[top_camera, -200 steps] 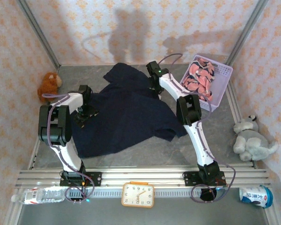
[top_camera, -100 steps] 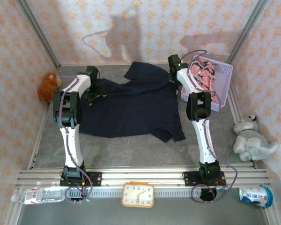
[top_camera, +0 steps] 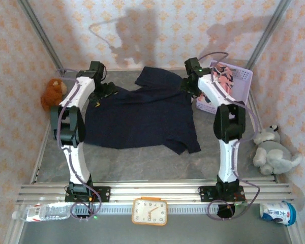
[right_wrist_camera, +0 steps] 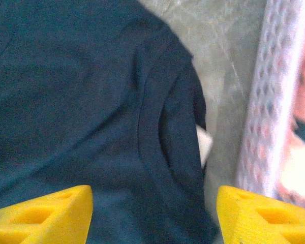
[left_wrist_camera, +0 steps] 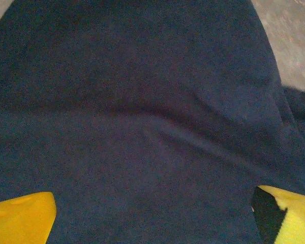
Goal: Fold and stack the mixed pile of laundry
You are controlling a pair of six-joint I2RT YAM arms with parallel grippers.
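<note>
**Two open grippers, one loose sheet of cloth: where the fold can slip**

The left gripper (left_wrist_camera: 152, 223) hangs close over the navy garment (top_camera: 142, 114) with its yellow fingers set wide apart and nothing pinched between them. The cloth under it lies smooth but for one shallow ridge. If the jaws close here on flat fabric, they may slide off or catch only the top layer, and that corner would then drop out partway through a fold.

The right gripper (right_wrist_camera: 152, 218) is only partly open, above a curved seam (right_wrist_camera: 145, 127) and a small white tag (right_wrist_camera: 204, 145) near the garment's far right edge. The lavender basket (right_wrist_camera: 274, 101) stands just beside it (its perforated wall is right next to the right finger). A closing or sweeping move from here could hook that wall and drag the basket, or tip out the pink garment (top_camera: 221, 76) lying inside it.

From above, the navy garment is spread over the far half of the worktop (top_camera: 142, 162), its near right corner trailing to a point. Uneven pulls by the two arms would likely skew it or bunch it, giving a crooked fold. The pink garment is not yet folded, so the stack has not been started.
</note>
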